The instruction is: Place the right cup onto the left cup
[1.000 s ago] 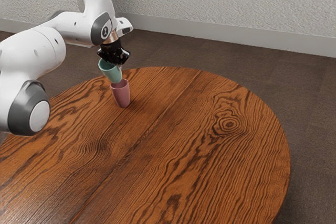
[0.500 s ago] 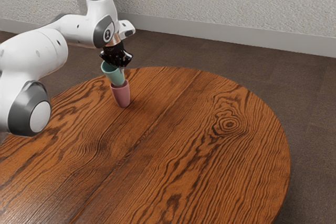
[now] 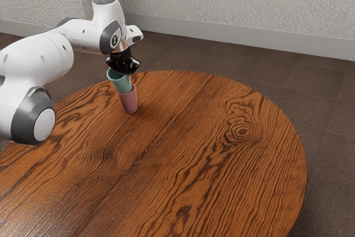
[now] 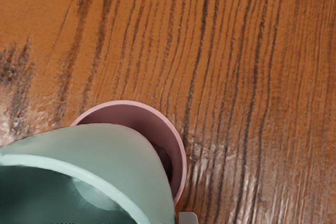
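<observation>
- So the gripper (image 3: 128,77) is clamped on the teal cup (image 3: 118,81), up near its rim, with a finger against the outside of the cup wall. The other finger is hidden, but the hold looks like a pinch on that wall
- The teal cup is right above the pink cup (image 3: 128,102), with its lower end in the pink one's mouth. Most of the teal cup sticks out on top, and I can't tell if its base touches anything inside
- It's also tilted, btw: the open top leans toward the exterior view's left, so the two cups don't line up straight
- Pink cup is standing upright on the wooden table (image 3: 216,137), near the far edge, over in the exterior view's left half
- In the wrist view you get the teal cup close up, with its pale rim and part of the darker inside. The pink rim curves around part of its lower end, with a gap between the teal wall and the pink rim on the side away from the teal mouth
- A small grey bit, looks like a fingertip (image 4: 188,218), sits just beside the teal cup in that same view
- The white arm (image 3: 41,56) comes in from the exterior view's left and bends down to the cups
- Behind it all there's a brown floor (image 3: 327,104) and a rough pale wall (image 3: 233,4) with a plain baseboard (image 3: 233,33)
</observation>
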`<state>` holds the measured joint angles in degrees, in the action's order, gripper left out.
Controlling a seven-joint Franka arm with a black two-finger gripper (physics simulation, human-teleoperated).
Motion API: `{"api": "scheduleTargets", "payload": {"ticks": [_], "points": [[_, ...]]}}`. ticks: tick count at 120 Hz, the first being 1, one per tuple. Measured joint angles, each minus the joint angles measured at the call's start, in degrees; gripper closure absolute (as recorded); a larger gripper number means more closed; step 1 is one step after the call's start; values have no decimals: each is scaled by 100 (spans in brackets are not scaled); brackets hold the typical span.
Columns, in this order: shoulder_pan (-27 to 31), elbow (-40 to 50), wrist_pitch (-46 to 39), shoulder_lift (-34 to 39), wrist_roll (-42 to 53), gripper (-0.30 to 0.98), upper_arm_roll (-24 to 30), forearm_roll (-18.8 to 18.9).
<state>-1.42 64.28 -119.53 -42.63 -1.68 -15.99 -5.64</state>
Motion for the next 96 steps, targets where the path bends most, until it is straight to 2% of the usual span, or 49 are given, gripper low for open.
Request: {"api": "scheduleTargets", "payload": {"ticks": [18, 25, 33, 50, 60, 76, 96], "points": [[-15, 0, -34, -36, -3, 78, 4, 2], [-22, 3, -61, -44, 3, 75, 7, -5], [-24, 14, -86, -61, 16, 66, 13, -19], [-25, 41, -117, -68, 40, 36, 17, -39], [-43, 47, -128, -40, 50, 25, 14, -49], [-151, 222, -135, 234, 61, 13, 2, -52], [-261, 719, -111, 1018, 71, 6, 21, -39]]}}
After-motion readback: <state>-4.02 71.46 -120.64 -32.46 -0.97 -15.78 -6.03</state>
